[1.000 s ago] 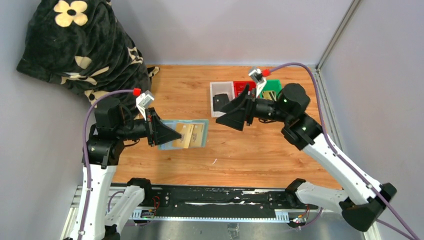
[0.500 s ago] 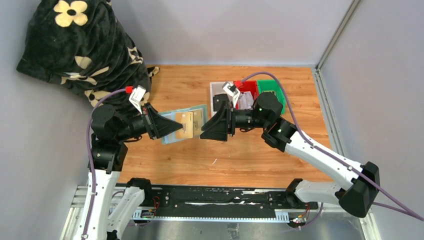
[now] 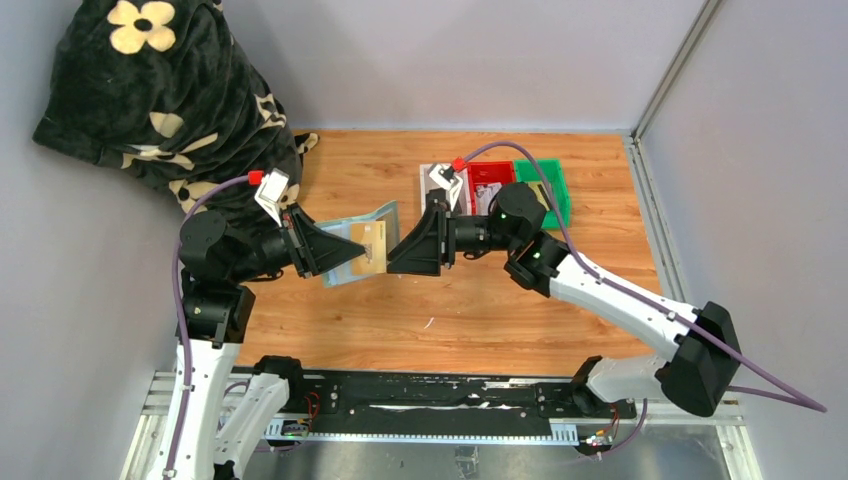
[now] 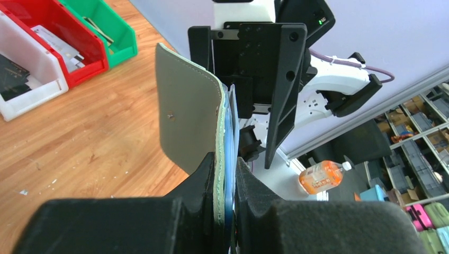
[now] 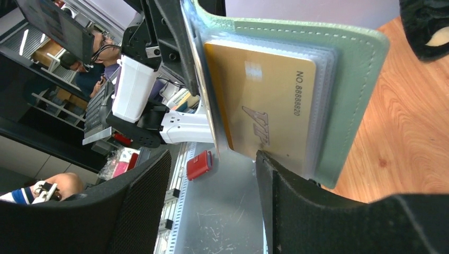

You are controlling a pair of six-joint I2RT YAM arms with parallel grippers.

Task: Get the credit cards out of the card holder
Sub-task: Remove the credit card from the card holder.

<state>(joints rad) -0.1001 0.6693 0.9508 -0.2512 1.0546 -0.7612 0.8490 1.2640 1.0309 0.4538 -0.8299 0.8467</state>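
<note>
Over wood table (image 3: 480, 300) — L end effector (image 4: 225, 165) grips card holder (image 4: 185, 111).

**Card holder** (image 5: 360, 74): soft, matt, sage-green skin that looks like leather, with a stitched edge. The small stud (image 4: 169, 115) on the outer face looks metallic.

**Inner sleeves** (image 5: 324, 106): clear plastic film, glossy.

**Credit card** (image 5: 265, 106): smooth tan-gold plastic with a satin sheen and dark printed markings.

**Left gripper** (image 4: 225, 160): fingers (image 4: 201, 185) of matt black plastic.

**Right gripper** (image 5: 212, 153): fingers (image 5: 143, 201) of matt black plastic. One inner face carries a fine mesh-like texture.

**Table** (image 3: 480, 310): wood-grain top, smooth, low sheen, with a few pale specks.

**Bins** (image 4: 84, 71): moulded plastic in red, green and white, semi-gloss.

**Blanket** (image 3: 160, 90): black plush cloth, deep pile, with cream flower patches.

**Arm shells** (image 3: 620, 300): white plastic, smooth, slightly glossy.
</note>
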